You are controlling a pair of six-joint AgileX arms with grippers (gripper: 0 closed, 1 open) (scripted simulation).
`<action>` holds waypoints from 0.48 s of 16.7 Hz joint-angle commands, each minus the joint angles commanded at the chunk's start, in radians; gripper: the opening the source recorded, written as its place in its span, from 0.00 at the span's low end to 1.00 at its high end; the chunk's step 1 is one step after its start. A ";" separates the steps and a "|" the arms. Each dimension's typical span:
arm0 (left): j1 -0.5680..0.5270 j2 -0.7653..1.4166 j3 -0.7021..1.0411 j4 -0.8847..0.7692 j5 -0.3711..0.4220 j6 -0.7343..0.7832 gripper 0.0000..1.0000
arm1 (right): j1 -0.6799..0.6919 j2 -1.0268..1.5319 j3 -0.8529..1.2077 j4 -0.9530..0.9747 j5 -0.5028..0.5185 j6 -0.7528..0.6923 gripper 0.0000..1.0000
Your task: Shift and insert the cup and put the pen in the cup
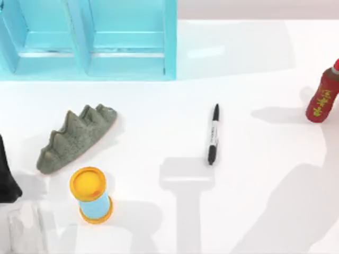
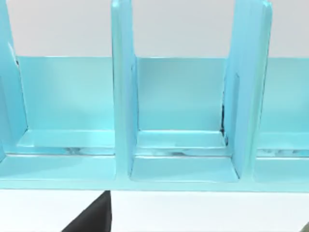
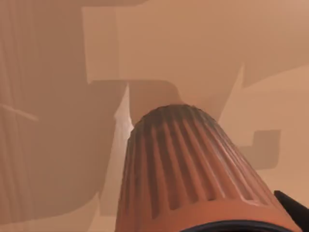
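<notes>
- Right now your right wrist view looks close along the ribbed copper cup [image 3: 193, 169]; whether that gripper grips it, you cannot tell.
- The pen [image 1: 213, 134] lies mid-table, long axis running near-to-far, right of the blue rack [image 1: 90, 39].
- Your left arm faces that rack.

My top camera looks obliquely down on the table [image 1: 254, 201]. My left wrist camera faces the blue shelf [image 2: 178, 96] closely, which the top view shares [image 1: 90, 37]. My right wrist camera sits right against the cup [image 3: 188, 169].

left arm [image 1: 6, 177]: matte black, tapered shape | right wrist view: black sliver at frame edge
</notes>
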 joint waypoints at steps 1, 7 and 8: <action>0.000 0.000 0.000 0.000 0.000 0.000 1.00 | 0.025 -0.010 0.023 -0.039 0.000 0.028 0.00; 0.000 0.000 0.000 0.000 0.000 0.000 1.00 | 0.244 -0.116 0.206 -0.315 -0.001 0.237 0.00; 0.000 0.000 0.000 0.000 0.000 0.000 1.00 | 0.282 -0.137 0.233 -0.359 -0.001 0.271 0.00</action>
